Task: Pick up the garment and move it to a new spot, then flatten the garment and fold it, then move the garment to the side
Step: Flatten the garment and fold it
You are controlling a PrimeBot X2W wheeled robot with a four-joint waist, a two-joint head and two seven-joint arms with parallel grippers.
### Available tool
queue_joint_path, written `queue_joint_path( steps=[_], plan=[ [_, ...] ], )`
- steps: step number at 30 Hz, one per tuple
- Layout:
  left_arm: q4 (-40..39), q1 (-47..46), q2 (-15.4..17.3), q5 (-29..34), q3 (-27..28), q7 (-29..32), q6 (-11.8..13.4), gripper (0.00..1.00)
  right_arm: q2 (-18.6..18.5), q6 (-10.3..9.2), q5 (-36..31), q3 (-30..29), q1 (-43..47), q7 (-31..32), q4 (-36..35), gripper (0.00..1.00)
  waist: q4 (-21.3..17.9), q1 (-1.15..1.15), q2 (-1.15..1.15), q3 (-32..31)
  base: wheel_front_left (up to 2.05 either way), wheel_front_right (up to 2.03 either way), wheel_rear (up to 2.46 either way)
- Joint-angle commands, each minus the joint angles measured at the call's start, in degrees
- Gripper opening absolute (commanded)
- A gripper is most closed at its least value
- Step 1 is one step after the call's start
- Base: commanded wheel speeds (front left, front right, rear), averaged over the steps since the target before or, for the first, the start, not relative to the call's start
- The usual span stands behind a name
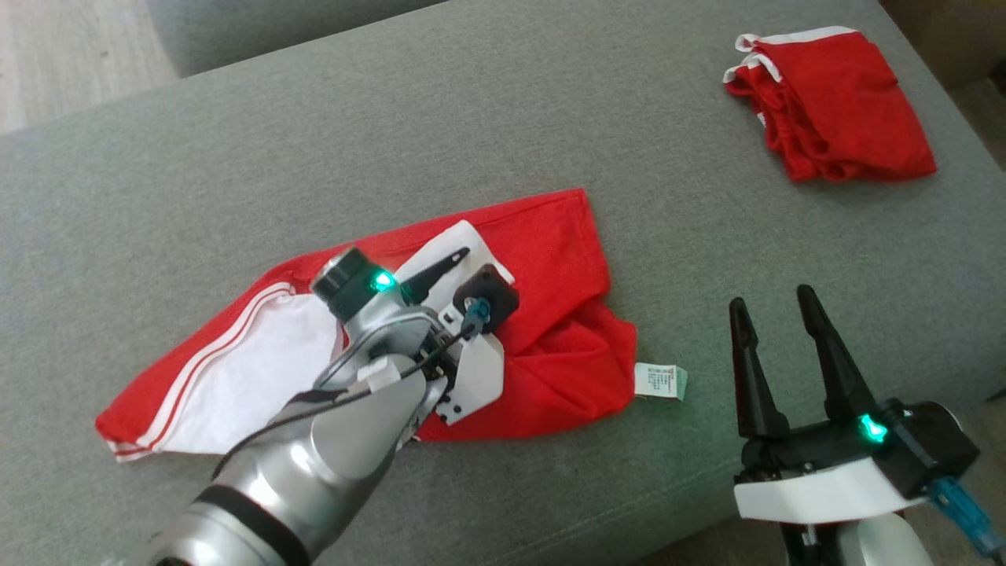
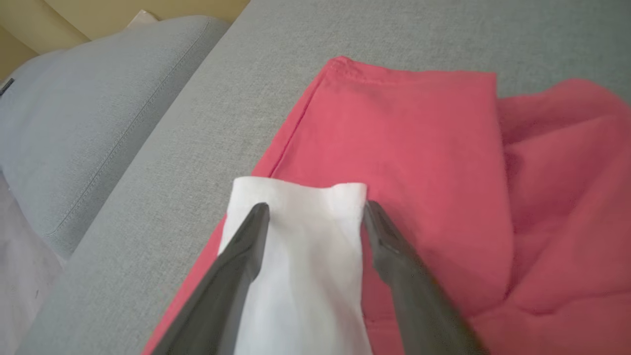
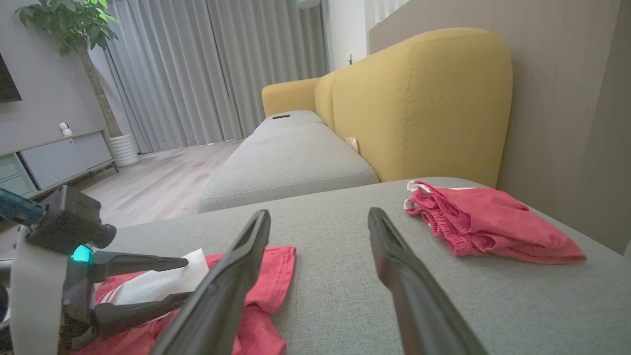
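Observation:
A red garment (image 1: 550, 259) with white trim and white lining lies crumpled on the grey sofa cushion (image 1: 314, 157). Its care label (image 1: 660, 381) sticks out at the right hem. My left gripper (image 1: 452, 271) hovers low over the garment's middle. It is open, and its two fingers straddle a white flap (image 2: 300, 236) of lining without pinching it. The same left gripper (image 3: 186, 279) appears from the side in the right wrist view. My right gripper (image 1: 772, 299) stands open over bare cushion to the right of the garment, nothing between its fingers.
A second red garment (image 1: 833, 110), folded, rests at the cushion's far right corner. A yellow backrest (image 3: 419, 98) rises behind it. Another grey seat cushion (image 3: 286, 162) adjoins the far side, with wooden floor (image 1: 63, 55) beyond. The cushion's front edge runs just below my right gripper.

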Motion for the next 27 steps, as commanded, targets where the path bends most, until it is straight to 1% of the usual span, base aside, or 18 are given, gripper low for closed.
queue_joint_path(
  steps=[1, 4, 9, 10, 11, 12, 14, 15, 21, 25, 27],
  plan=[
    [-0.5, -3.2, 0.2, -0.1, 1.1, -0.2, 0.4, 1.0, -0.4, 0.39, 0.4, 1.6, -2.3, -0.3, -1.6, 1.0, -0.3, 0.0, 0.0, 0.2, 0.0, 0.0, 0.0],
    [2.2, -4.1, -0.4, -0.9, 0.9, -0.1, -0.3, 1.0, -0.4, 0.39, 0.5, 1.7, -2.7, -0.3, -1.6, 1.0, -0.8, 0.0, 0.0, 0.6, 0.0, 0.0, 0.0],
    [4.2, -4.9, -1.0, -1.8, 0.2, -0.5, -1.3, 1.0, -0.4, 0.39, 0.6, 1.2, -2.6, -0.3, -1.8, 1.0, -0.9, 0.0, 0.0, 0.9, 0.0, 0.0, 0.0],
    [4.6, -5.0, -1.1, -1.9, -0.1, -0.4, -1.5, 0.96, -0.4, 0.39, 0.6, 1.1, -2.6, -0.3, -1.7, 1.0, -0.9, 0.0, 0.0, 0.9, 0.0, 0.0, 0.0],
    [5.0, -5.1, -1.2, -2.0, -0.2, -0.5, -1.6, 0.85, -0.4, 0.39, 0.5, 1.2, -2.6, -0.3, -1.7, 1.0, -0.9, 0.0, 0.0, 0.9, 0.0, 0.0, 0.0],
    [5.3, -5.3, -1.3, -2.1, -0.4, -0.8, -1.7, 0.71, -0.4, 0.39, 0.5, 1.2, -2.7, -0.3, -1.7, 1.0, -0.8, 0.0, 0.0, 0.9, 0.0, 0.0, 0.0],
    [5.9, -5.5, -1.4, -2.3, -0.7, -1.6, -1.7, 0.17, -0.4, 0.39, 0.6, 1.3, -2.8, -0.3, -1.6, 1.0, -0.8, 0.0, 0.0, 0.8, 0.0, 0.0, 0.0],
    [6.2, -5.7, -1.4, -2.4, -0.8, -2.1, -1.7, 0.0, -0.4, 0.39, 0.6, 1.4, -2.8, -0.3, -1.6, 1.0, -0.7, 0.0, 0.0, 0.7, 0.0, 0.0, 0.0],
    [5.8, -6.1, -1.7, -4.9, 0.2, -6.1, -1.9, 0.0, -0.4, 0.39, 0.3, 0.6, -2.3, -0.3, -1.7, 1.0, 0.9, 0.0, 0.0, -0.3, 0.0, 0.0, 0.0],
    [2.5, -5.6, -1.6, -8.7, 3.2, -10.0, -2.1, 0.0, -0.4, 0.39, 0.2, 0.3, -1.5, -0.3, -1.7, 1.0, 3.1, 0.0, 0.0, -1.5, 0.0, 0.0, 0.0],
    [0.1, -5.2, -0.5, -10.6, 5.2, -11.5, -2.2, 0.0, -0.4, 0.39, 0.2, 0.2, -1.1, -0.3, -1.5, 1.0, 4.5, 0.0, 0.0, -2.3, 0.0, 0.0, 0.0]
  ],
)
